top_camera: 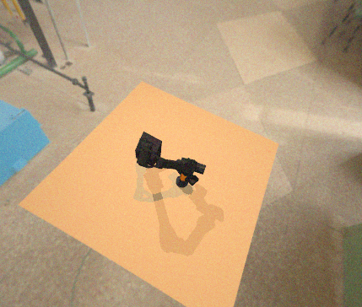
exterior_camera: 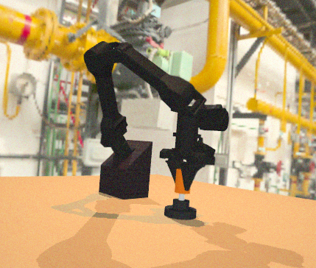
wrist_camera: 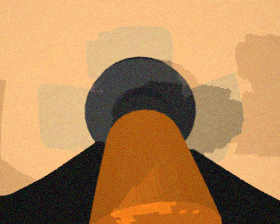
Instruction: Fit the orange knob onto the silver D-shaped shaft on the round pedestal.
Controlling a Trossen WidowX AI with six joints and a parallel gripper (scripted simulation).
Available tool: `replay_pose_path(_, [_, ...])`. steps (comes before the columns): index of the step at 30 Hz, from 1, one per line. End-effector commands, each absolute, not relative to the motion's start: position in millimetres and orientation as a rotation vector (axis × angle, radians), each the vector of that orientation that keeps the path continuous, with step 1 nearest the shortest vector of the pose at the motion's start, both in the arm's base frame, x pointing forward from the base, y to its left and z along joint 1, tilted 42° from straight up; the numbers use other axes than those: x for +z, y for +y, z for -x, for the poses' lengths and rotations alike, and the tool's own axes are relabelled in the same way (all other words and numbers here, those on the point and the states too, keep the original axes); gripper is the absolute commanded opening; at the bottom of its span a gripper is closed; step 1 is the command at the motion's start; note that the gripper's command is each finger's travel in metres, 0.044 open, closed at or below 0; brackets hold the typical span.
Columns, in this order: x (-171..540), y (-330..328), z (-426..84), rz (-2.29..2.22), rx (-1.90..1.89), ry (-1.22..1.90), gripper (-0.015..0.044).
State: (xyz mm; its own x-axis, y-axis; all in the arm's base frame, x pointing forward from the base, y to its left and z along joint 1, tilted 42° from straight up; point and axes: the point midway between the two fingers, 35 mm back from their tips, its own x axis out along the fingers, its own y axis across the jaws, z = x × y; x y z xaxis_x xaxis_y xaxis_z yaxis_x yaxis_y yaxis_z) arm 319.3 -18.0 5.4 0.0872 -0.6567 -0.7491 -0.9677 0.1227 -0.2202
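Observation:
The orange knob (top_camera: 183,177) (exterior_camera: 179,185) (wrist_camera: 146,170) is upright, wide end down. My gripper (exterior_camera: 183,183) (wrist_camera: 145,154) is shut on it, one finger on each side, pointing down. The dark round pedestal (top_camera: 181,183) (exterior_camera: 180,212) (wrist_camera: 98,110) stands below. A short length of the silver shaft (exterior_camera: 181,197) shows between the knob's lower edge and the pedestal's raised middle. The knob is above the pedestal, not touching it. Whether the shaft's tip is at or inside the hole cannot be told. The hole and both flat sides are hidden; the knob covers the shaft in the wrist view.
The arm's dark base block (top_camera: 148,149) (exterior_camera: 124,180) stands on the orange table top (top_camera: 103,198) (exterior_camera: 12,213), to the left of the pedestal in the exterior view. Shadows of the arm fall across the table around the pedestal.

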Motion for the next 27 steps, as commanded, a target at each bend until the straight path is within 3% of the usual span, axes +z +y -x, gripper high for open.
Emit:
replay_pose_path(1, [4.9, -19.0, -321.4, 1.612, 0.512, 1.639, 0.0])
replay_pose_path(17, [7.8, -17.0, -317.4, 1.612, 0.513, 1.639, 0.0])
replay_pose_path(27, [6.9, -16.9, -319.2, 1.762, 0.704, 1.629, 0.0])
